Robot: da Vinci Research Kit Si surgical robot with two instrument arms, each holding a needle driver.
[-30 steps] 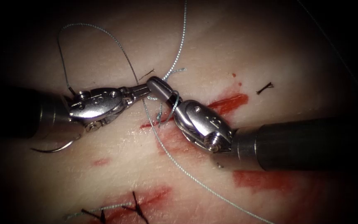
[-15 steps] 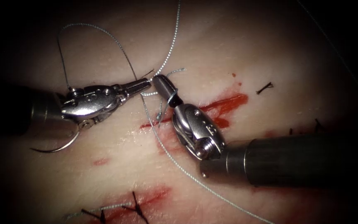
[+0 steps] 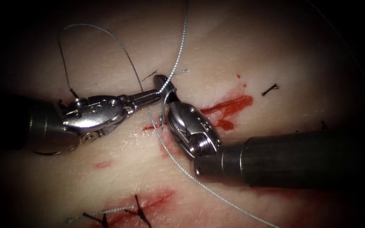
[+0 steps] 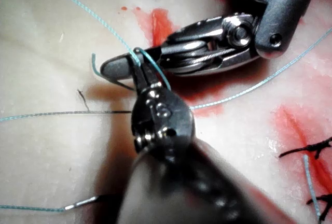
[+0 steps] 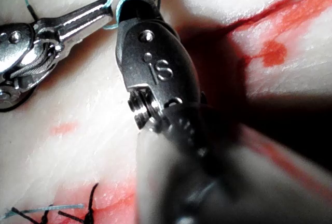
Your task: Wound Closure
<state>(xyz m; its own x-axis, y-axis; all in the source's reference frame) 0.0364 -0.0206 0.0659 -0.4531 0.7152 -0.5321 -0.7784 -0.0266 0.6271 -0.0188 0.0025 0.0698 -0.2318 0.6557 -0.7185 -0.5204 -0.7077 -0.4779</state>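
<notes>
On the tissue (image 3: 241,50), my left tool (image 3: 157,93) comes in from the left, its jaws shut on the pale blue thread (image 3: 181,46) just above the cut (image 3: 229,105). My right tool (image 3: 161,81) points up and left, its jaws shut, with a loop of thread wound round them (image 4: 151,63). The two tips touch. A short thread tail (image 3: 182,71) sticks out beside them. The needle (image 4: 85,201) lies loose on the tissue beside my left shaft, left of the cut, held by neither tool.
Red fluid (image 3: 157,202) stains the tissue around the cut. Dark earlier stitches (image 3: 137,209) sit at the lower edge. A black cut thread end (image 3: 270,88) lies right of the tools. A long strand (image 3: 216,195) runs under the right shaft.
The right tool swung left and lower, its jaws turning more upright with the loop round them. The left tool slid slightly right. The needle's curve under the left tool has gone from sight.
</notes>
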